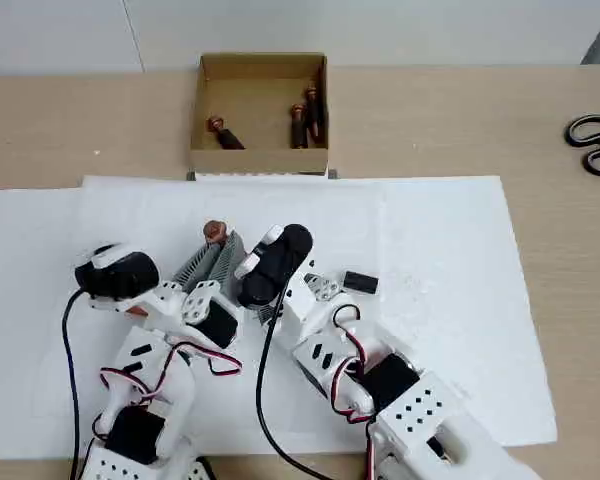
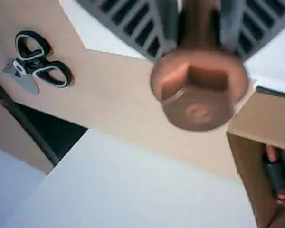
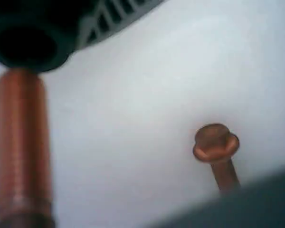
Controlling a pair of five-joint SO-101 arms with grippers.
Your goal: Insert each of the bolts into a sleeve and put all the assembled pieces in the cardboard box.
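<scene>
My left gripper (image 1: 213,258) is shut on a copper bolt (image 1: 215,232), whose hexagonal head (image 2: 197,90) sticks out past the grey fingers (image 2: 128,19). My right gripper (image 3: 42,33) sits just beside it and is shut on a black sleeve (image 3: 23,45). The sleeve's open end faces the tip of the held bolt's threaded shaft (image 3: 21,147), close to it. A second bolt (image 3: 216,145) lies loose on the white paper. A spare black sleeve (image 1: 360,282) lies on the paper beside the right arm. The cardboard box (image 1: 260,160) holds three assembled pieces (image 1: 298,125).
A large white paper sheet (image 1: 430,230) covers the table in front of the box. Black-handled scissors (image 1: 595,143) lie at the table's far right edge and also appear in the left wrist view (image 2: 38,66). The box wall (image 2: 261,123) stands close to the held bolt.
</scene>
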